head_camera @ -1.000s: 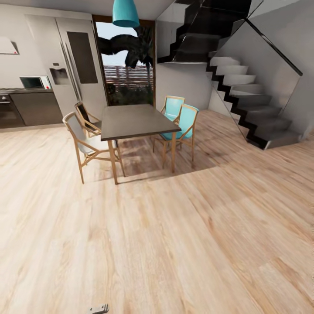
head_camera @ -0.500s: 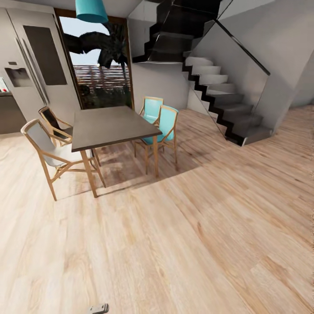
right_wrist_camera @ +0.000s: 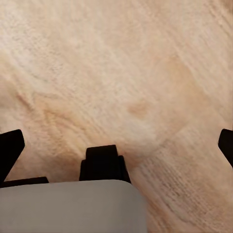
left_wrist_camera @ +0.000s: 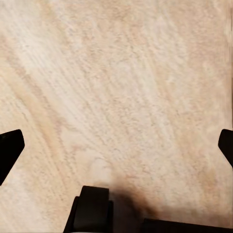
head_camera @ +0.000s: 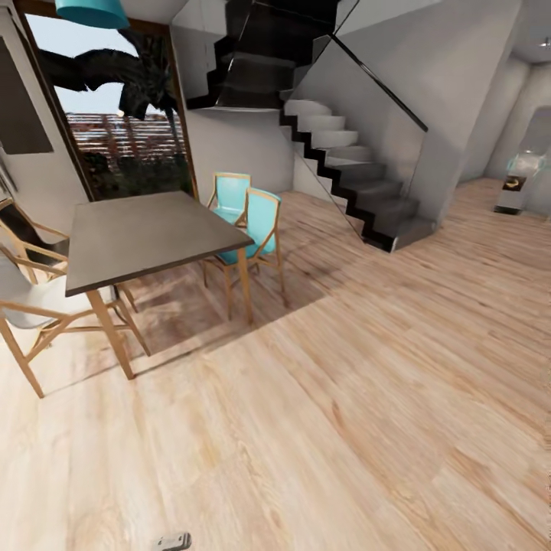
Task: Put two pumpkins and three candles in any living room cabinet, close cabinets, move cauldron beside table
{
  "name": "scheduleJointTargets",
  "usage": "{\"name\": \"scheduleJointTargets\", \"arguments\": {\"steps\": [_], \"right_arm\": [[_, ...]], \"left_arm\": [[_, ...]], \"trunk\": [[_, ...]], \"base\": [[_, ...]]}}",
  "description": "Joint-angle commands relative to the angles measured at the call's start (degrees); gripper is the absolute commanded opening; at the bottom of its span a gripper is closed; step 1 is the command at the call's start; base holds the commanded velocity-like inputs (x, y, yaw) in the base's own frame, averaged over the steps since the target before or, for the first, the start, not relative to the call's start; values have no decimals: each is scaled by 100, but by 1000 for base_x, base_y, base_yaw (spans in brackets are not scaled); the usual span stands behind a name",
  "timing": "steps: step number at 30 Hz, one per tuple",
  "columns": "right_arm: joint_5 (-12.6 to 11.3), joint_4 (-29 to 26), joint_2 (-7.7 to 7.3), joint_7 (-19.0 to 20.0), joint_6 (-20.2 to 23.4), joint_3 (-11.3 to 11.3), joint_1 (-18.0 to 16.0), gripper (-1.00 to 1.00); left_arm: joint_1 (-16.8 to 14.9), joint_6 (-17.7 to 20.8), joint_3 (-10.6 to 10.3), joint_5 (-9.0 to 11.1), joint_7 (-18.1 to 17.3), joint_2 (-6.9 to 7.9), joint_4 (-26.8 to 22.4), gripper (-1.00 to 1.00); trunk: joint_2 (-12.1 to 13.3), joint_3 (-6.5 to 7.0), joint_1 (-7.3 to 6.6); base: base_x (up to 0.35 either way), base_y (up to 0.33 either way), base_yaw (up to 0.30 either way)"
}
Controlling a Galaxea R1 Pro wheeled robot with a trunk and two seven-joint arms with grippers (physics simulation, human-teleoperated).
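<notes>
Floor (head_camera: 367, 398): pale tan wood, streaked grain, seen the same in both wrist views. Dining table (head_camera: 145, 233) at left: dark grey-brown top, light wood legs. Two far chairs (head_camera: 249, 222): turquoise seats and backs, light wood frames. Near-left chair (head_camera: 30, 306): pale grey seat, light wood frame. Staircase (head_camera: 344, 172): black side and underside, grey treads. Walls (head_camera: 451, 84): light grey. Lamp shade (head_camera: 92, 11) at top left: teal. Fingertips (left_wrist_camera: 10, 148) and (right_wrist_camera: 10, 145): black.

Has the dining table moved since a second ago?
No. The table keeps its place beside the blue chairs and staircase; all slid left together, so the camera turned right.
</notes>
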Motion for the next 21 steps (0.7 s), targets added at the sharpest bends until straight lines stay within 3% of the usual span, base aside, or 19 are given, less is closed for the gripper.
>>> {"name": "scheduleJointTargets", "arguments": {"steps": [1, 21], "right_arm": [[0, 0, -3, 0, 0, 0, 0, 100], [0, 0, -2, 9, 0, 0, 0, 100]], "left_arm": [[0, 0, 0, 0, 0, 0, 0, 100], [0, 0, 0, 0, 0, 0, 0, 100]], "trunk": [[0, 0, 0], [0, 0, 0]], "base": [[335, 160, -294], [335, 159, -294]]}}
